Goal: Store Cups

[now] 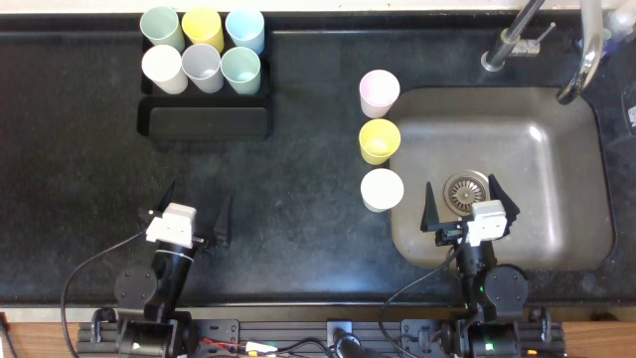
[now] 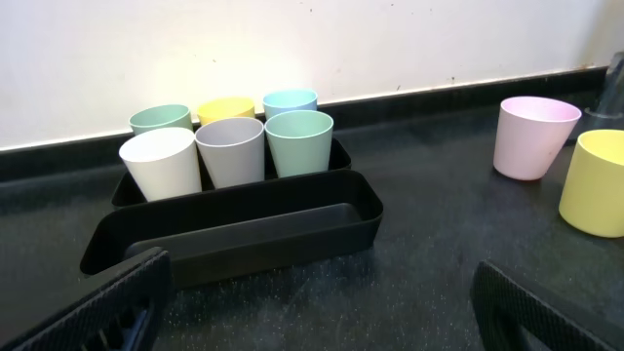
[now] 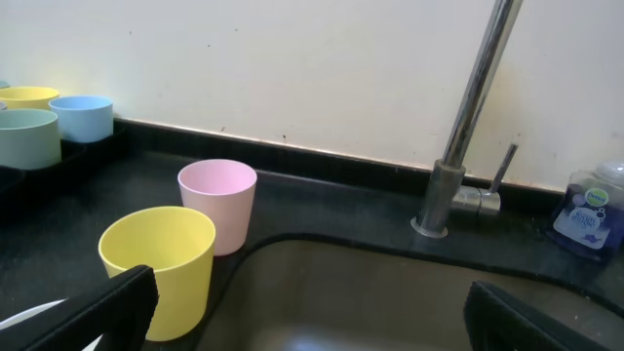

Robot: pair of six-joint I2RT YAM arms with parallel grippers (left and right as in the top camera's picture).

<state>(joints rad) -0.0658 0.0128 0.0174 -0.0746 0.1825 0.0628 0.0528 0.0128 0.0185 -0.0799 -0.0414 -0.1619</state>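
Currently both claws gape wide and hold nothing; the left gripper (image 1: 196, 204) hangs over the counter (image 1: 298, 219), the right gripper (image 1: 465, 196) over the sink (image 1: 556, 149); at twelve o'clock from the left one, a black tray (image 1: 204, 121) holds six cups (image 1: 203, 66); the yellow cup (image 1: 379, 140) stands beside the sink's rim, the pink cup (image 1: 379, 91) at its twelve o'clock, the white cup (image 1: 382, 189) at its six.

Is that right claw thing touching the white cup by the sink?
Apart. The top view shows sink rim between the right gripper and the white cup.
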